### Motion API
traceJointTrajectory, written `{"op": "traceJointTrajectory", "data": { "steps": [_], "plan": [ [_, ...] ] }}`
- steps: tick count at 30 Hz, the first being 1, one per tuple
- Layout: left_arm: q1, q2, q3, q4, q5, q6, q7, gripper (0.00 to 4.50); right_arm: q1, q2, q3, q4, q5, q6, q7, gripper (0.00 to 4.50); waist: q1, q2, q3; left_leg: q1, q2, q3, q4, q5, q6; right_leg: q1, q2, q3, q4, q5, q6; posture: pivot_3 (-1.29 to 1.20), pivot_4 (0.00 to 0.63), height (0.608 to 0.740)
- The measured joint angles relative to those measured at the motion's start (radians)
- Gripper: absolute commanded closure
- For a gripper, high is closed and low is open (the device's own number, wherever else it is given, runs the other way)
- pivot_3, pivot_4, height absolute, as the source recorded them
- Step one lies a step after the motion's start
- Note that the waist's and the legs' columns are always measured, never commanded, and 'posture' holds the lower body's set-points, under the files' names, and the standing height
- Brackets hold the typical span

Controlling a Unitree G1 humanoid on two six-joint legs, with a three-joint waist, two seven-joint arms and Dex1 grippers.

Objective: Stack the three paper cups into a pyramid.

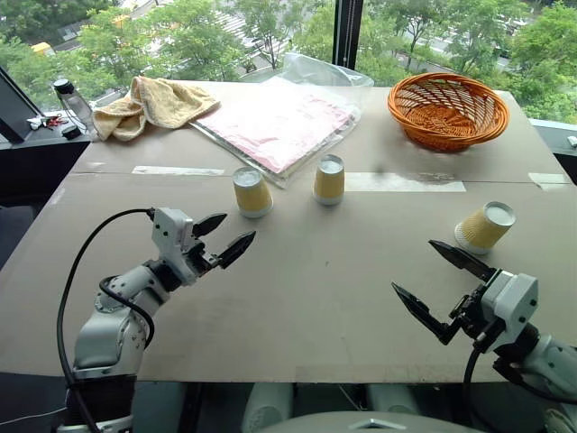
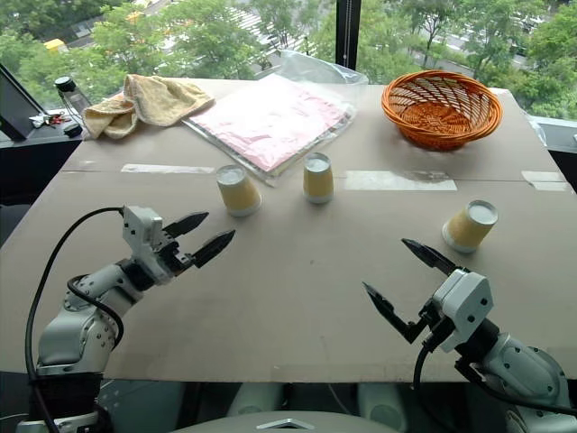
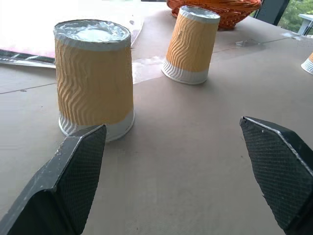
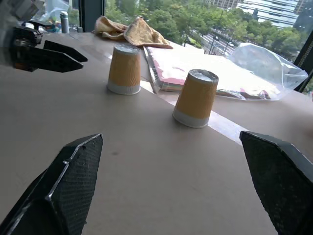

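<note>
- on the brown table point(image 1: 315, 298), two mustard-yellow ribbed paper cups point(image 1: 252, 191) point(image 1: 329, 179) are stood upside down, near each other but apart, as a likely pyramid base.
- a third like cup point(image 1: 484, 226) is set upside down too, well apart at the right; no pyramid is formed yet.
- the left gripper point(image 1: 224, 237) and right gripper point(image 1: 440, 278) are held wide and empty.
- the orange woven basket point(image 1: 448, 108) is seen empty.

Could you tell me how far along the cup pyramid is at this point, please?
Nothing is stacked yet. Two cups, the left cup and the middle cup, stand upside down near each other with a gap between them; the third cup sits upside down too, apart on the right. Nothing is in hand: the left gripper and right gripper are open and empty. Left: closing the base pair together and placing the third cup on top.
</note>
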Motion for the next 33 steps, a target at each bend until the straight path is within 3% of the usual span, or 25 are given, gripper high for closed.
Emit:
{"op": "traceJointTrajectory", "data": {
  "steps": [7, 15, 21, 28, 33],
  "plan": [
    [-0.223, 0.035, -0.029, 0.146, 0.065, 0.015, 0.021, 0.0, -0.015, -0.046, -0.005, -0.033, 0.042, 0.017, 0.02, 0.08, -0.003, -0.002, 0.0, 0.003, 0.0, 0.0, 0.002, 0.0, 0.0, 0.003, 0.0, 0.0, 0.0, 0.0, 0.0, 0.0, 0.15, 0.74],
    [-0.388, 0.006, -0.14, 0.346, 0.159, -0.031, -0.031, 0.0, 0.043, -0.031, -0.001, -0.073, -0.012, 0.021, -0.031, 0.08, -0.003, -0.002, 0.001, 0.002, 0.0, 0.0, 0.002, 0.0, 0.0, 0.003, 0.0, 0.0, 0.0, 0.002, 0.003, 0.0, 0.15, 0.74],
    [-0.472, -0.017, -0.163, 0.491, 0.208, -0.094, -0.055, 2.05, 0.096, -0.013, 0.0, -0.11, -0.037, 0.023, -0.064, 0.0, -0.004, -0.003, 0.001, 0.002, 0.0, 0.0, 0.002, 0.0, 0.0, 0.003, 0.0, -0.001, 0.0, 0.002, 0.003, 0.0, 0.15, 0.74],
    [-0.5, -0.017, -0.168, 0.538, 0.181, -0.112, -0.183, 2.13, 0.143, 0.007, 0.007, -0.131, -0.076, 0.024, -0.094, 0.0, -0.004, -0.003, 0.001, 0.002, 0.0, 0.0, 0.002, 0.0, 0.0, 0.003, 0.0, -0.001, 0.0, 0.002, 0.003, 0.0, 0.15, 0.74],
    [-0.36, 0.034, -0.227, 0.234, 0.045, 0.021, -0.418, 2.13, 0.163, 0.021, 0.016, -0.131, -0.097, 0.023, -0.102, 0.0, -0.008, -0.002, 0.001, 0.002, 0.0, 0.0, 0.001, 0.0, 0.0, 0.003, 0.0, 0.0, -0.001, 0.0, 0.0, 0.0, 0.15, 0.74]
  ]
}}
